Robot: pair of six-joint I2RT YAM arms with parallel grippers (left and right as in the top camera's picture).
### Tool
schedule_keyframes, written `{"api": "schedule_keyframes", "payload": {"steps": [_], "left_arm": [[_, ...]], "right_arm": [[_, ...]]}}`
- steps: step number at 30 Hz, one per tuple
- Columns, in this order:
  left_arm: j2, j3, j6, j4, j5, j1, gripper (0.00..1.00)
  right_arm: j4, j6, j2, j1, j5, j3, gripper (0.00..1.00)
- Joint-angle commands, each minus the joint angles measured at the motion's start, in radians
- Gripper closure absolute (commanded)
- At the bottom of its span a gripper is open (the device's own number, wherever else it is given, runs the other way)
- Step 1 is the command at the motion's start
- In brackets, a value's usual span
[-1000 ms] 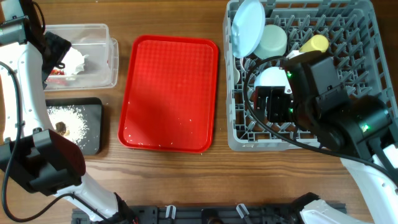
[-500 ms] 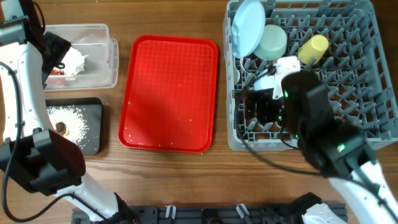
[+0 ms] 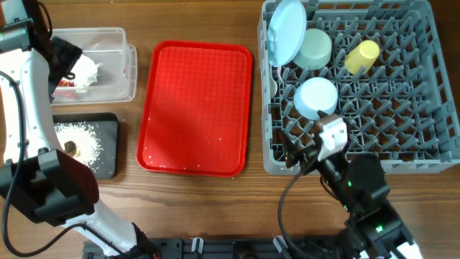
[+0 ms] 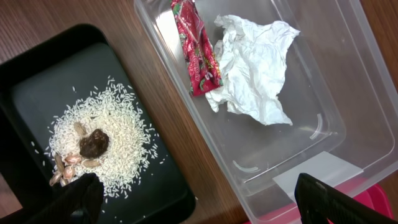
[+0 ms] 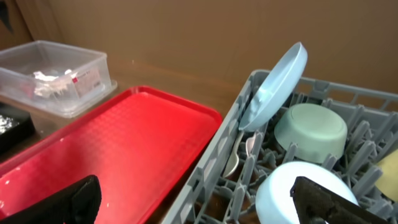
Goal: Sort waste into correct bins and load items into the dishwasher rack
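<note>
- The rack (image 3: 413,122) is sitting on the right side of the table and is carrying 4 dishes.
- The blue plate (image 3: 285,32) is standing on edge in the rack's far-left corner, with the green bowl (image 3: 315,48) lying just beside it.
- The yellow cup (image 3: 361,56) is lying on the pegs along the rack's far side, right of the green bowl.
- The blue bowl (image 3: 316,97) is resting upside down left of the rack's middle.
- A white spoon (image 5: 232,160) is standing against the rack's left wall, under the plate.
- The right gripper (image 5: 194,186) is hovering at the rack's near-left corner, its 2 fingers spread wide and gripping nothing.
- The red tray (image 3: 195,108) is lying just left of the rack.
- The clear tub (image 4: 323,112), well left of the rack, is holding the napkin (image 4: 255,65) and the red wrapper (image 4: 196,46).
- The black tray (image 4: 37,81), also well left of the rack, is holding brown scraps (image 4: 93,144) on white crumbs (image 4: 118,134).
- The left gripper (image 4: 193,193) is hanging over these 2 bins, fingers wide apart and empty.
</note>
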Motion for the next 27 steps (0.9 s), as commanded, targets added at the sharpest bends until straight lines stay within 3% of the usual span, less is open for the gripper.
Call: {"api": "schedule_keyframes", "payload": {"steps": [1, 14, 27], "left_arm": [[0.004, 0.003, 0.002, 0.0, -0.016, 0.002, 0.0], [0.004, 0.003, 0.001, 0.0, -0.016, 0.002, 0.0], [0.004, 0.003, 0.002, 0.0, -0.016, 0.002, 0.0]], "right_arm": [[0.072, 0.007, -0.108, -0.015, -0.025, -0.121, 0.0], [0.237, 0.035, -0.292, -0.117, -0.131, -0.359, 0.0], [0.107, 0.052, -0.463, -0.264, -0.124, -0.366, 0.0]]}}
